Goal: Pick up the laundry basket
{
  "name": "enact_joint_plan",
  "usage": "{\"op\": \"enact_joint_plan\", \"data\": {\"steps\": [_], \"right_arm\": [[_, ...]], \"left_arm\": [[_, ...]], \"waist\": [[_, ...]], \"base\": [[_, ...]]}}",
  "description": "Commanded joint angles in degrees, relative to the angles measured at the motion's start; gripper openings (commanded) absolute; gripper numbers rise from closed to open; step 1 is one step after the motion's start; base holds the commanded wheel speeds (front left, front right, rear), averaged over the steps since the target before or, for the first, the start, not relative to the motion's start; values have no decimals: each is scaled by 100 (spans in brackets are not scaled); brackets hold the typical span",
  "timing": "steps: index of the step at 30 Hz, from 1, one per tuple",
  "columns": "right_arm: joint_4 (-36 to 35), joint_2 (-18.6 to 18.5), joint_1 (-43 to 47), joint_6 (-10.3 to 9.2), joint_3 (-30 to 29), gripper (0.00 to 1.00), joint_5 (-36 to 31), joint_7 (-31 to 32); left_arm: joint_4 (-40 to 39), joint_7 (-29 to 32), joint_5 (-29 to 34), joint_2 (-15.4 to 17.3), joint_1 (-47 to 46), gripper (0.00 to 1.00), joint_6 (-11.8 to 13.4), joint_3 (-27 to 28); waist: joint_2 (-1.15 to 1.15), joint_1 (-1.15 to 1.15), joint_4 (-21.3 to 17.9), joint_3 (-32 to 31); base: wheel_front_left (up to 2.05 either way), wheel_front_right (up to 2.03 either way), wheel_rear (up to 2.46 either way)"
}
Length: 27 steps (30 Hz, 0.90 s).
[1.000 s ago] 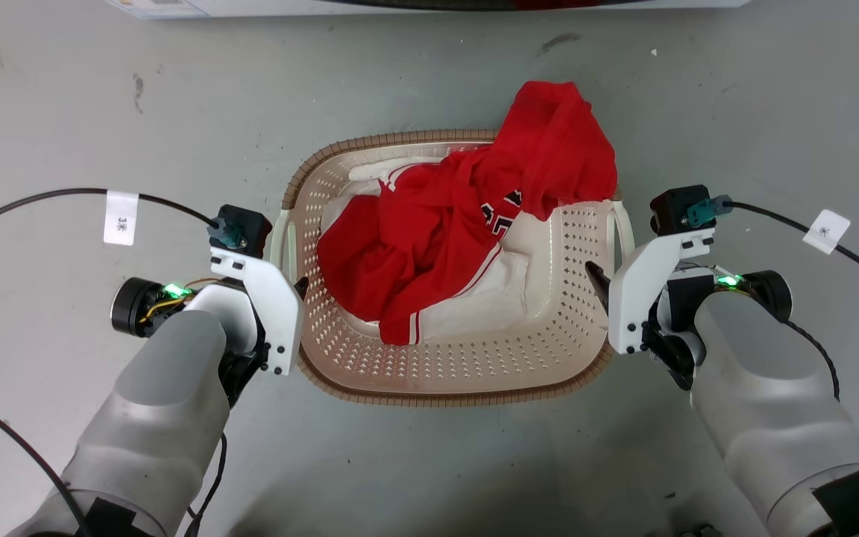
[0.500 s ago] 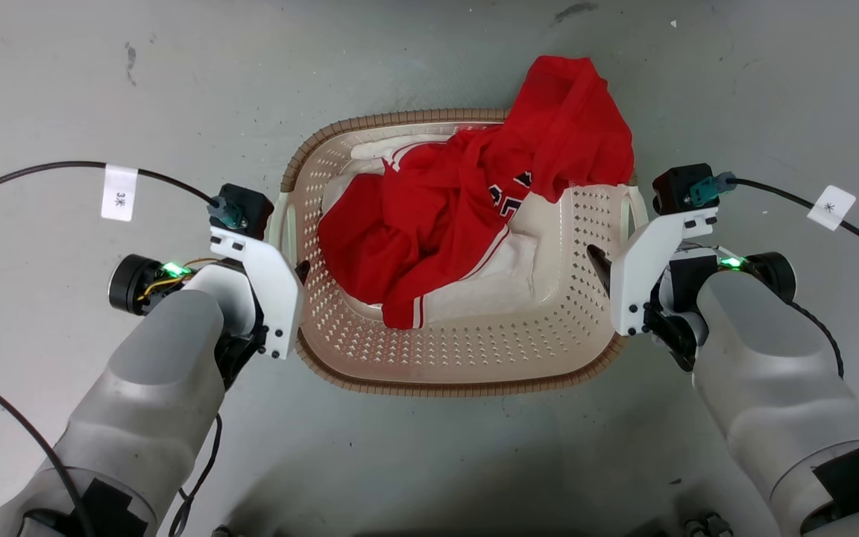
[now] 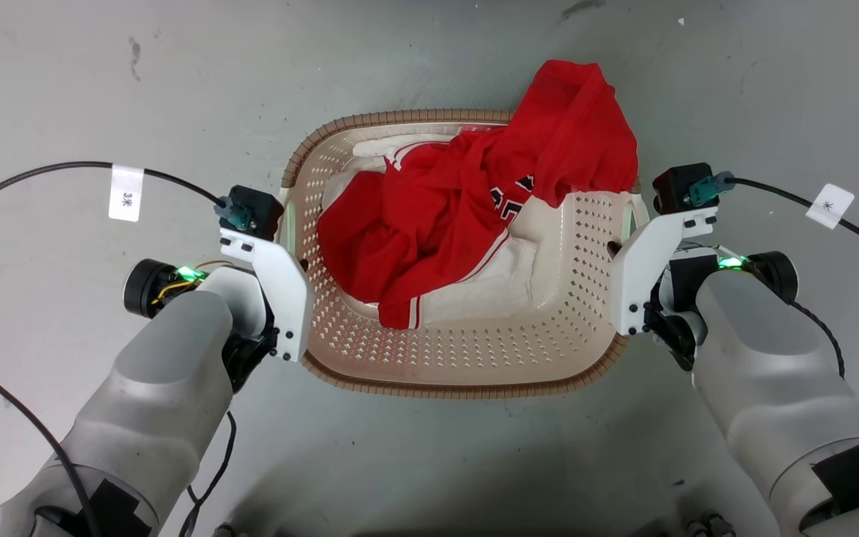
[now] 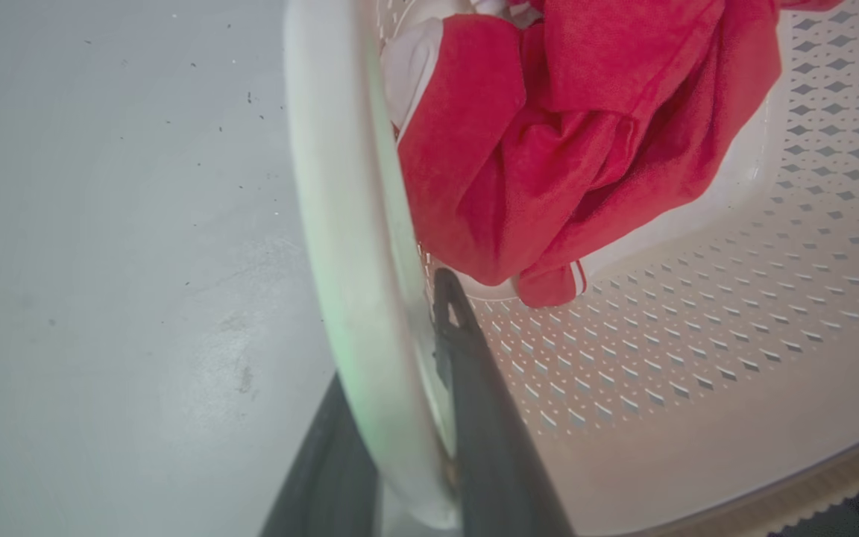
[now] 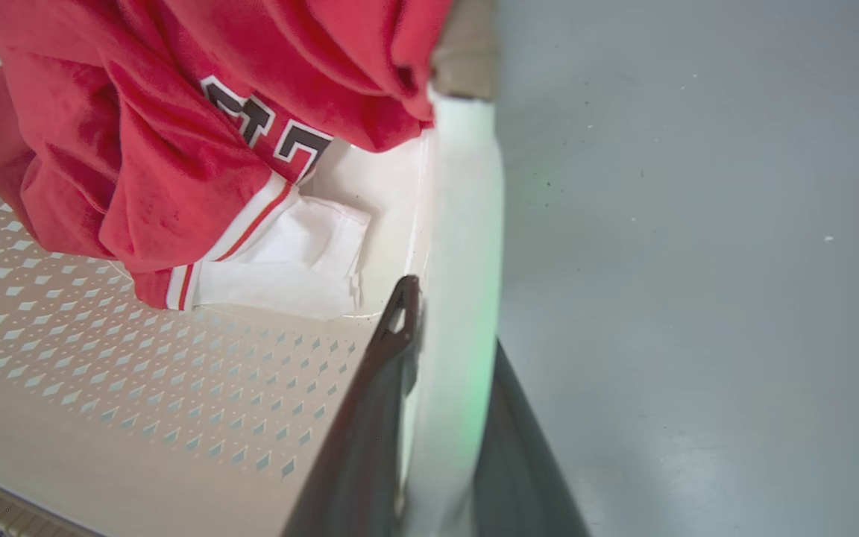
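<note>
The laundry basket (image 3: pixel 467 389) sits in the middle of the head view on the grey floor (image 3: pixel 101 89), with its brown ribbed rim all round and my two arms flanking it from the lower corners.

My left gripper (image 3: pixel 301 264) is at the basket's left side. In the left wrist view it (image 4: pixel 400 388) straddles the left handle (image 4: pixel 340 224), one dark finger inside the basket wall and the other outside, pinching the white bar between them.

My right gripper (image 3: pixel 611 245) is at the basket's right side. In the right wrist view it (image 5: pixel 452 328) is closed narrow around the right handle (image 5: pixel 467 224), with the inner finger lying against the perforated wall.

A red jersey (image 3: pixel 459 224) with black and white lettering is heaped in the basket and spills over the upper right rim. A white cloth (image 3: pixel 489 291) lies under it on the basket bottom.

A black cable (image 3: pixel 42 173) with a white label arcs off at the left edge, and another cable (image 3: pixel 780 203) runs off to the right.
</note>
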Motion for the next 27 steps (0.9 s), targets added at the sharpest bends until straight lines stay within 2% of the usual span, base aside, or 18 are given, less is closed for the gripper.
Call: {"op": "enact_joint_plan", "data": {"steps": [1, 5, 11, 20, 24, 25, 27], "right_arm": [[4, -39, -38, -2, -12, 0, -65, -6], [15, -39, 61, -2, -56, 0, -172, 82], [20, -48, 224, -3, -93, 0, -439, 574], [24, -76, 496, -6, -161, 0, -754, 1810], [27, -88, 616, -7, -113, 0, -712, 2315], [20, -99, 622, -8, -54, 0, -660, 2531], [22, -101, 685, -8, 25, 0, -602, 2652]], "left_arm": [[3, -10, -20, 87, -29, 0, 8, -58], [-14, 40, -243, 115, 67, 0, 8, -224], [-89, 284, -634, 211, 298, 0, 8, -511], [-477, 1220, -1366, 470, 737, 0, 8, -1069], [-702, 1697, -1694, 618, 932, 0, 8, -1336], [-843, 1954, -1908, 741, 1015, 0, 8, -1483], [-906, 2032, -2022, 807, 1066, 0, 8, -1560]], "waist": [[0, 0, -3, -39], [0, 0, -26, -240], [0, 0, -77, -835], [0, 0, -116, -2099], [0, 0, -137, -2686], [0, 0, -152, -3080], [0, 0, -156, -3327]], "base": [[0, 0, 0], [0, 0, 0], [0, 0, 0], [0, 0, 0], [0, 0, 0], [0, 0, 0], [0, 0, 0]]}}
